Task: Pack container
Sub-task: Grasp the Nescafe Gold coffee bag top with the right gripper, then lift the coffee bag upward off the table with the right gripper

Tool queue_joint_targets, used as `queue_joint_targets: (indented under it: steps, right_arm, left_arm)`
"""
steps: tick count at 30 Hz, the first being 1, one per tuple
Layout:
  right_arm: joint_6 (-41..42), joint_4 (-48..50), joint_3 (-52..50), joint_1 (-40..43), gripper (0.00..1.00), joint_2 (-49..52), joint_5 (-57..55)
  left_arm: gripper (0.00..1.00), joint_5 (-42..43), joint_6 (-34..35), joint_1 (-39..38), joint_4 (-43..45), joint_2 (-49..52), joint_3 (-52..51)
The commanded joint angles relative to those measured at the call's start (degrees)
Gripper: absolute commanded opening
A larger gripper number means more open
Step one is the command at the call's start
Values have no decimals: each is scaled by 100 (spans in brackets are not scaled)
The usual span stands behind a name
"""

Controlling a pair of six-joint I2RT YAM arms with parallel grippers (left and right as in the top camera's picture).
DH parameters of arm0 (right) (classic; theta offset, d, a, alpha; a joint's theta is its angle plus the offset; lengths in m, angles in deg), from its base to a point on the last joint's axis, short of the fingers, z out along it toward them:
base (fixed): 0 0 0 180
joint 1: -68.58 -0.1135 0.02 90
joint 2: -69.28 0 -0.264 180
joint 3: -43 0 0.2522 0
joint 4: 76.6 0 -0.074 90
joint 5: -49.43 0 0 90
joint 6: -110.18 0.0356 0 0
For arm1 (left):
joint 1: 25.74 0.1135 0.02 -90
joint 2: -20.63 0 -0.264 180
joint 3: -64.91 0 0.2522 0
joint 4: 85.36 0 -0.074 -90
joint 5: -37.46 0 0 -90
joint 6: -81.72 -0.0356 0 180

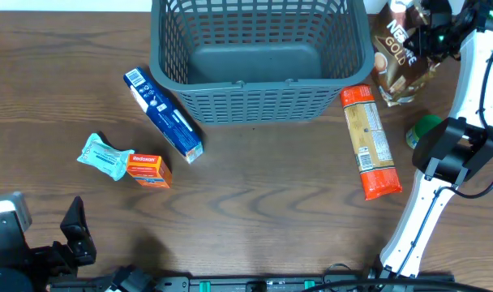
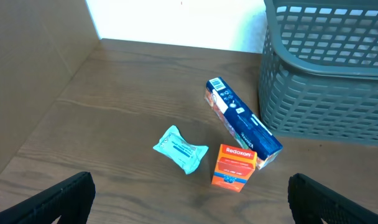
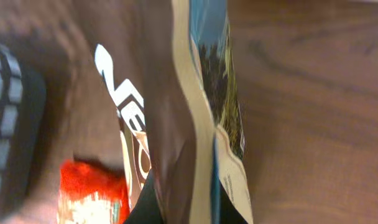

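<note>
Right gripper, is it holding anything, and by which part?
Yes. The right gripper is shut on the brown coffee pouch, pinching its thin flat edge near a top corner.

Surface (image 1: 271,211): dark brown wood-grain finish, smooth, with a faint sheen. Container (image 1: 255,104): grey moulded plastic, matt; lattice walls and a smooth solid floor. Blue carton (image 1: 164,113): printed cardboard, lightly glossy. Redoxon box (image 1: 147,169): orange printed cardboard, smooth, satin. Pale teal packet (image 1: 105,156): thin soft film, crinkled, dull gloss. Long orange-ended packet (image 1: 370,142): printed plastic film, glossy, creased at the sealed ends. Coffee pouch (image 1: 396,61): brown laminated film, highly glossy; in the right wrist view its sealed edge looks flat and pale. Right arm (image 1: 476,77): smooth white hard shell, matt black joints.
</note>
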Motion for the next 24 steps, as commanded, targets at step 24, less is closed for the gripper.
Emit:
queue_joint_targets:
  steps: [24]
  right_arm:
    - [2422, 1401, 55, -33, 1, -3812, 772]
  left_arm:
    - [99, -46, 50, -4, -20, 55, 39]
